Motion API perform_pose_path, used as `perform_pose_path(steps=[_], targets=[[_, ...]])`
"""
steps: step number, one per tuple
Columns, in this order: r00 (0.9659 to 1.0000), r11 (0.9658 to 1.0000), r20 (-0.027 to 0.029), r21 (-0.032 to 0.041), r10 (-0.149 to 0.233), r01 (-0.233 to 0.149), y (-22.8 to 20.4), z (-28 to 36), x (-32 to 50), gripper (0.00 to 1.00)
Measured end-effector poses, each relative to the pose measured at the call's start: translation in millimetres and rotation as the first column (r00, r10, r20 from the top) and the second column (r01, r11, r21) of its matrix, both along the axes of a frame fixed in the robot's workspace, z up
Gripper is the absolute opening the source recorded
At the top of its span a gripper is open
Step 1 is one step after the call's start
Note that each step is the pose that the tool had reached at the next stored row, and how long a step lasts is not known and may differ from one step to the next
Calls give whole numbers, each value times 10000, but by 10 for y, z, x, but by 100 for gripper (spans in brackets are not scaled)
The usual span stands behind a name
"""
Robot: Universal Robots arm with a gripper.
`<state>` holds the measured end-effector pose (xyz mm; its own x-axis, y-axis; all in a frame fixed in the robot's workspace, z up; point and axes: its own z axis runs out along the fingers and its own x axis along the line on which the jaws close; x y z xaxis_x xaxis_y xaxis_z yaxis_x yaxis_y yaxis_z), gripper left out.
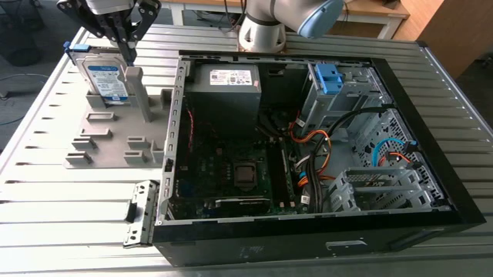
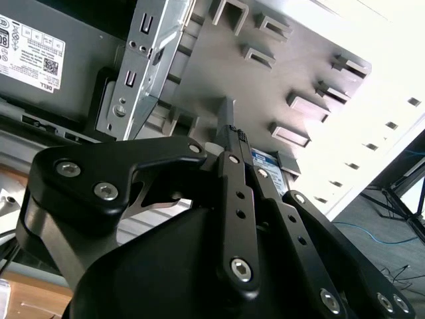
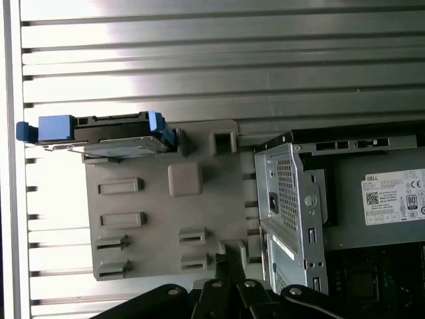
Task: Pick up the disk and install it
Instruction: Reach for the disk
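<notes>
A slatted silver metal table (image 1: 69,202) bears an open black computer case (image 1: 308,245) and, beside it, a grey plastic slotted holder (image 1: 100,144). The silver blue-framed disk (image 1: 105,78) stands upright in that holder. The black gripper (image 1: 128,55) hovers above it, pinched narrow, empty

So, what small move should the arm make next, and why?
Probably shift the gripper toward the exterior view's left, over the disk: it stands upright in the grey holder, and the gripper hangs off to its side, not above it.
</notes>
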<state>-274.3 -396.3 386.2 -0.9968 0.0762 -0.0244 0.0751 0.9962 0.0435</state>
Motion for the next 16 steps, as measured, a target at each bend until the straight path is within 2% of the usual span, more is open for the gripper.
perform_pose_path(steps=[16], targets=[[10000,10000,3,1,-1,1,6,-16,-124,11]])
